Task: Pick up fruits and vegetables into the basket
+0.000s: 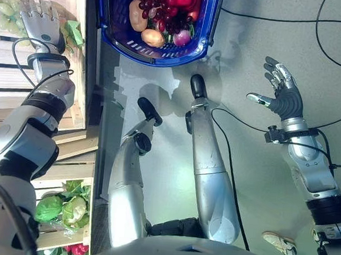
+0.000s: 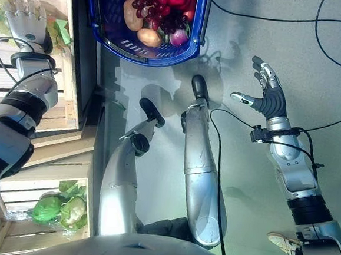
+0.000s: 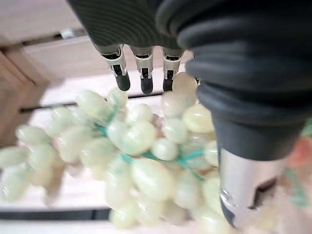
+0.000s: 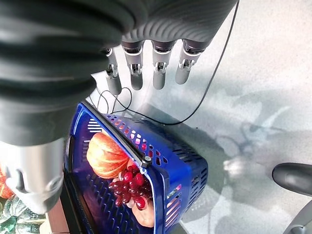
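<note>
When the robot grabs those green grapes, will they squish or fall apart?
Probably a bit wobbly. The green grapes are many small round berries on thin green stems, so the bunch would likely droop and swing. They look smooth, so the left hand, open just above them, might slip. A hard squeeze could knock berries loose.

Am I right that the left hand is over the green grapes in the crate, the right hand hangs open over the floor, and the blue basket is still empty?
Not quite: the basket is not empty. The left eye view shows red grapes and other produce in it. The rest holds: left hand over the green grapes, right hand open above the floor.
</note>
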Robot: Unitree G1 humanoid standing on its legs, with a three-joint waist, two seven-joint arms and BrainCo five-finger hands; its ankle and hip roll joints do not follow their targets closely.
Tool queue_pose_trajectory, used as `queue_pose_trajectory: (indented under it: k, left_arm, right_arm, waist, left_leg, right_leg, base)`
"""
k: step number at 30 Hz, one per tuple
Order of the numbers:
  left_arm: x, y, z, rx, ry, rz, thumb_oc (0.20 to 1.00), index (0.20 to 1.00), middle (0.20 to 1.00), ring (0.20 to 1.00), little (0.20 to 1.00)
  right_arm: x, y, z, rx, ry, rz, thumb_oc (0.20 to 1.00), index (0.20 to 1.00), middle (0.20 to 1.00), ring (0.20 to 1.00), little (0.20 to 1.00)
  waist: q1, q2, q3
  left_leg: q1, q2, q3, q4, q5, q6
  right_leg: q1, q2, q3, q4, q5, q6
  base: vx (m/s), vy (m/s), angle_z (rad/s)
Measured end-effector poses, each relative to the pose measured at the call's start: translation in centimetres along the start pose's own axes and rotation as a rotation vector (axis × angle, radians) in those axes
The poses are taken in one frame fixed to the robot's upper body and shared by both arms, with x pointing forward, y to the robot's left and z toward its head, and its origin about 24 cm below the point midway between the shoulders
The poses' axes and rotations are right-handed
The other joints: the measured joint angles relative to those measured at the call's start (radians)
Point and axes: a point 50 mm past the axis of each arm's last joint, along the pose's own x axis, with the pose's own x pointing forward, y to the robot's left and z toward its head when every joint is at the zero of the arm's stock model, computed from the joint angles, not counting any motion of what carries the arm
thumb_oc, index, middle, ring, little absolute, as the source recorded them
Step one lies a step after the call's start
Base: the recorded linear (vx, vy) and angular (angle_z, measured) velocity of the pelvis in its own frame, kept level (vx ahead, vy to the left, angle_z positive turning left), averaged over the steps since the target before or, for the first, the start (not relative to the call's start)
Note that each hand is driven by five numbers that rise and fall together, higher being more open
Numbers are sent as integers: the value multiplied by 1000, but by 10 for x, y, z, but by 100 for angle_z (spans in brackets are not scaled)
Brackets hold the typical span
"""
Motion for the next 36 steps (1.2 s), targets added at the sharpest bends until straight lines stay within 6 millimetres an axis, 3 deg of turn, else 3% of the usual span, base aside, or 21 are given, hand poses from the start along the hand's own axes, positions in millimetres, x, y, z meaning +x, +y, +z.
queue_pose_trajectory:
  k: [8, 14, 34, 35, 36]
  left_arm:
    - [2, 7, -2, 182, 12, 0, 1000, 1000, 1000, 1000, 1000]
    - [1, 4, -2, 215, 33, -50, 1000, 1000, 1000, 1000, 1000]
    - [1, -3, 0, 43, 43, -100, 1000, 1000, 1000, 1000, 1000]
    - [2, -3, 0, 44, 44, -101, 815, 815, 815, 815, 815]
    - [1, -3, 1, 49, 41, -101, 200, 200, 200, 200, 200]
  right_arm:
    - [7, 0, 3, 23, -18, -14, 1000, 1000, 1000, 1000, 1000]
    - [7, -1, 1, 26, -13, -19, 1000, 1000, 1000, 1000, 1000]
    - [6, -2, -2, 28, -7, -21, 1000, 1000, 1000, 1000, 1000]
    - [7, -3, -2, 27, -6, -22, 1000, 1000, 1000, 1000, 1000]
    - [8, -3, -3, 25, -6, -25, 1000, 1000, 1000, 1000, 1000]
  waist:
    - [1, 0, 0]
    - [-1, 0, 0]
    - [1, 0, 0]
    - [1, 0, 0]
    - [2, 0, 0]
  left_leg:
    - [-35, 6, -3, 20, -4, 0]
    - [-47, 10, -2, 19, -5, -1]
    - [-54, 13, -15, 26, -8, -6]
    - [-56, 14, -19, 28, -9, -7]
    - [-59, 15, -23, 33, -11, -9]
  right_leg:
    - [-31, 2, -2, 8, 2, -2]
    - [-41, 5, -3, 0, 4, -3]
    - [-44, 12, -4, -1, 6, -5]
    - [-44, 13, -4, 0, 6, -5]
    - [-44, 14, -5, 0, 6, -5]
  base:
    - [0, 0, 0]
    - [-1, 10, -1]
    - [0, 2, 0]
    - [0, 0, 0]
    - [0, 0, 0]
